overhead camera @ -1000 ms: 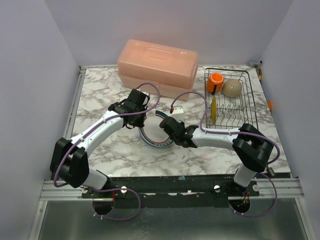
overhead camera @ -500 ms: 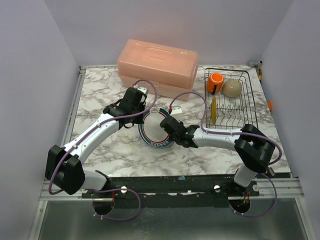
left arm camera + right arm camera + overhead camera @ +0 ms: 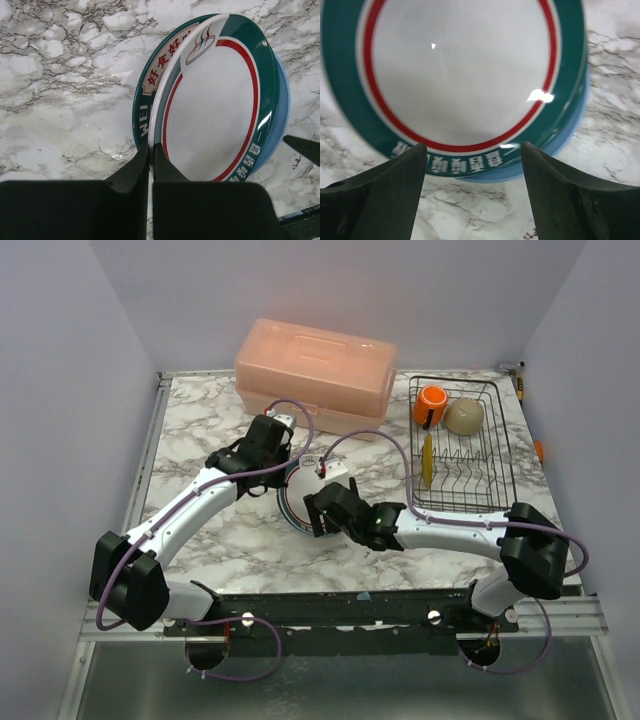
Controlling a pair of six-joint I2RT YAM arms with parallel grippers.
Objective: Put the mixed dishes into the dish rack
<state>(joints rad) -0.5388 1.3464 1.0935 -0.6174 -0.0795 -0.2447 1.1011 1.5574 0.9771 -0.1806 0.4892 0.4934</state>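
A white plate with a green band and red ring [image 3: 215,105] is tilted up off a blue plate [image 3: 283,105] on the marble table. My left gripper [image 3: 151,150] is shut on the white plate's rim, its jaws pinching the edge. In the top view the left gripper [image 3: 285,466] is at the left side of this plate [image 3: 298,502]. My right gripper [image 3: 472,167] is open just short of the plate's near edge [image 3: 465,75], touching nothing, and the blue plate [image 3: 572,132] shows beneath. The dish rack [image 3: 497,455] holds an orange mug [image 3: 432,402], a cream bowl [image 3: 465,416] and an upright yellow plate [image 3: 427,460].
A big pink plastic box [image 3: 315,375] stands at the back, just behind the left wrist. The right gripper [image 3: 318,514] and its forearm lie across the table between the plates and the rack. Grey walls close in both sides.
The left gripper closed on the white plate's rim and tipped the plate up. The right gripper let go, opened wide and drew back toward the near left.
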